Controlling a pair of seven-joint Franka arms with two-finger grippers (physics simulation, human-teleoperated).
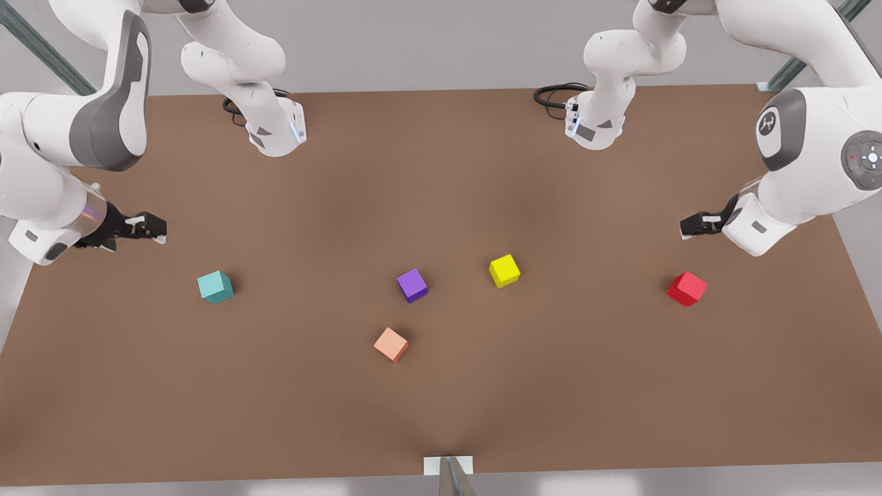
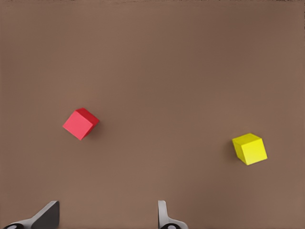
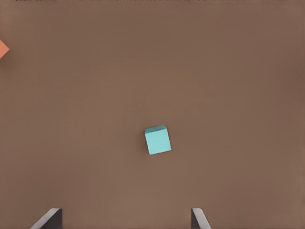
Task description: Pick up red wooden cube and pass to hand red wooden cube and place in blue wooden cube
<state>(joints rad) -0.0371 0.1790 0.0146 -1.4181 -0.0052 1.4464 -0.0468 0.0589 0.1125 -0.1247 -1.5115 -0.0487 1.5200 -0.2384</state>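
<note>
Above the red wooden cube (image 1: 687,288), left hand (image 1: 691,226) gapes empty.

1. The red wooden cube (image 1: 687,288) sits alone near the front view's right; bare counter (image 1: 592,386) lies all round it.
2. The left pincer (image 1: 689,226) hovers near it, fingers spread, with open air between.
3. The yellow cube (image 1: 504,271) and purple cube (image 1: 412,284) stand mid-counter, with the salmon cube (image 1: 391,344) nearer the camera.
4. The blue wooden cube (image 1: 215,286) has clear counter on every side, the right pincer (image 1: 157,228) open nearby.
</note>
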